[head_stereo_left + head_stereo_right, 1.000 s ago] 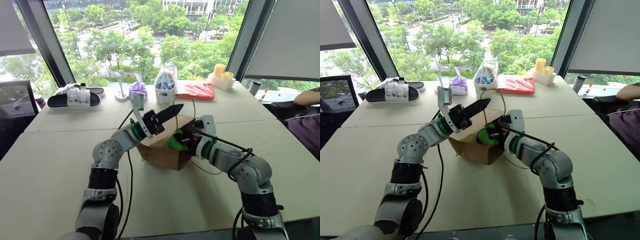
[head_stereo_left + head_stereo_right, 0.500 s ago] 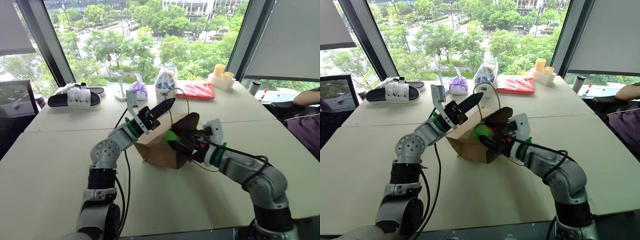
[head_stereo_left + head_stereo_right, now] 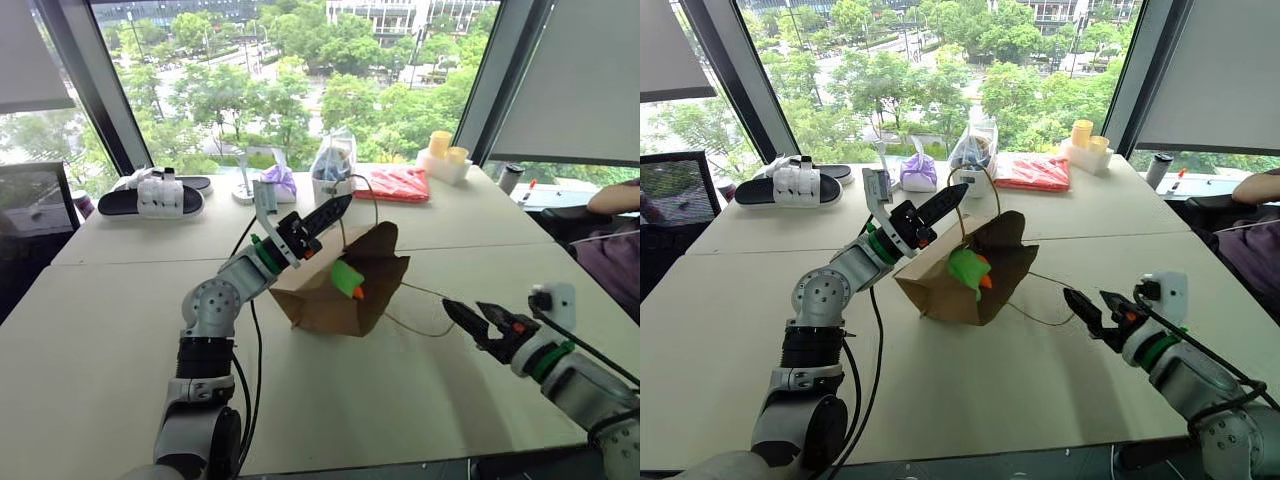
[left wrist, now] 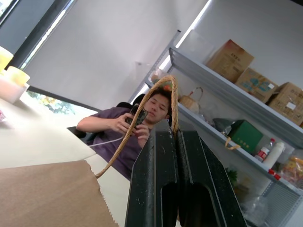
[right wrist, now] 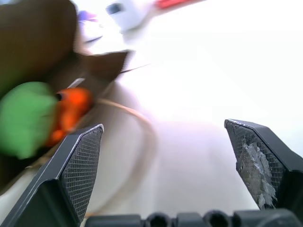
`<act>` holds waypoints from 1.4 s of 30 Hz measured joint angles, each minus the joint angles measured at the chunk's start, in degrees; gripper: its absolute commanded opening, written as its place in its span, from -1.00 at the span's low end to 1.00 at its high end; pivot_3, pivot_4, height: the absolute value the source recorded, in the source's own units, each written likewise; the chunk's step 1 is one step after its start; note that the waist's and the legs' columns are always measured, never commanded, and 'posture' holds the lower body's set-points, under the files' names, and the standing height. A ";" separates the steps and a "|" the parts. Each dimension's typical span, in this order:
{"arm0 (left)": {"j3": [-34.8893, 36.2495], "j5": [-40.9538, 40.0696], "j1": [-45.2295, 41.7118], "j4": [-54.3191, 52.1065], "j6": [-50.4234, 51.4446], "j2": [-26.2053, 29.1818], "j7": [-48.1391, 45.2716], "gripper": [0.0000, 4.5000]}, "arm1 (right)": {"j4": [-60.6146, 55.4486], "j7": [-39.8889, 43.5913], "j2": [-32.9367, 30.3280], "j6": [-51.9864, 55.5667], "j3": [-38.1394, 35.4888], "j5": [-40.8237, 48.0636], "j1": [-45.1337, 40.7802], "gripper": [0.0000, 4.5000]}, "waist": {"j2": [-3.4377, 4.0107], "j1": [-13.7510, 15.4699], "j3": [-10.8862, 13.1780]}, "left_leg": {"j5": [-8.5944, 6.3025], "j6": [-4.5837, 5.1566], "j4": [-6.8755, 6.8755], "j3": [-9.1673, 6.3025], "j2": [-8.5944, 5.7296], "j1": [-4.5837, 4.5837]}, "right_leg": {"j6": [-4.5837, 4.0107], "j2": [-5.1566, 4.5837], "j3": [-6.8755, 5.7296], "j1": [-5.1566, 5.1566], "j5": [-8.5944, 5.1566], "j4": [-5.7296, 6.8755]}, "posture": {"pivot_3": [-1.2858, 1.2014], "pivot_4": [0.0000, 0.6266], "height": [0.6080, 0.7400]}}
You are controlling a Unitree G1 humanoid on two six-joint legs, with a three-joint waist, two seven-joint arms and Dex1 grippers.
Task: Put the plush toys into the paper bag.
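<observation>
Fingers of the left gripper (image 3: 333, 210) are pressed together on a thin cord handle (image 4: 142, 120) of the paper bag (image 3: 320, 290); in the left wrist view the tan loop rises out between the two black fingers (image 4: 149, 189) and curves down to the brown paper edge. This gripper is lifted above the table (image 3: 120, 330) and holds the handle up at the bag's far left corner, so the bag stands tilted with its mouth facing toward the right side.

Both fingers of the right gripper (image 3: 470, 320) are spread wide apart with nothing between them. It hovers low over the table, well apart from the bag, on the bag's right. The second cord handle (image 3: 420, 325) lies loose on the table between the bag and this gripper.

At the mouth of the bag sits the light green plush toy (image 3: 345, 278), and the orange plush toy (image 3: 358, 292) shows just beside and under it, touching it.

Farther back on the table are a pair of black and white slippers (image 3: 150, 195), a purple pouch (image 3: 282, 178), a clear plastic bag (image 3: 332, 165), a red packet (image 3: 392, 183) and yellow cups (image 3: 443, 148). A seated person (image 4: 142, 116) shows in the left wrist view, holding a phone.
</observation>
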 measured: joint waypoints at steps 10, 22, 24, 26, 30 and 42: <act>-0.18 -0.02 -0.03 -0.14 0.02 -0.60 0.63 -1.00 | 4.53 -3.30 11.04 -3.50 2.04 3.42 -1.04 0.97 | 0.43 0.31 0.34 | 0.01 -0.02 0.76 0.01 -0.04 -0.86 | 0.03 0.00 0.12 -0.85 -0.03 0.79 | 0.03 -0.52 1.00; -1.13 0.91 0.03 -1.24 -0.56 0.51 0.61 -1.00 | 4.00 -6.18 14.95 -5.81 3.01 11.20 -0.86 -0.98 | 0.59 0.49 0.47 | 0.03 -0.06 0.83 0.01 -0.08 -0.95 | 0.03 0.00 0.12 -0.93 -0.02 0.86 | 0.03 -0.52 1.00; -1.32 1.34 0.05 -1.24 -0.72 0.50 0.61 -1.00 | 3.08 -6.61 14.41 -5.91 2.90 13.17 -0.71 -0.98 | 0.59 0.47 0.47 | 0.03 -0.06 0.82 0.01 -0.08 -0.95 | 0.03 0.00 0.12 -0.93 -0.02 0.86 | 0.03 -0.52 1.00; -1.33 1.43 0.09 -1.24 -0.98 0.51 0.64 -1.00 | 1.92 -6.67 13.67 -5.86 2.96 15.37 -0.18 -0.98 | 0.61 0.47 0.48 | 0.03 -0.06 0.81 0.01 -0.08 -0.95 | 0.03 0.00 0.12 -0.93 -0.02 0.86 | 0.03 -0.52 1.00; -1.08 1.10 0.12 -1.33 -0.67 0.89 1.89 -1.00 | -0.51 -7.18 10.57 -5.37 2.93 23.45 0.75 -0.98 | 0.63 0.47 0.53 | 0.03 -0.06 0.82 0.00 -0.07 -0.95 | 0.03 0.00 0.12 -0.93 -0.02 0.86 | 0.03 -0.52 1.00; 6.69 -9.87 1.38 -3.11 7.69 4.23 15.09 -1.00 | -6.30 -18.29 -6.35 -12.33 4.02 54.08 -11.03 -0.98 | 0.59 0.55 0.96 | 0.03 -0.04 0.87 0.00 -0.07 -0.99 | 0.04 -0.01 0.10 -0.91 -0.02 0.86 | 0.03 -0.52 1.00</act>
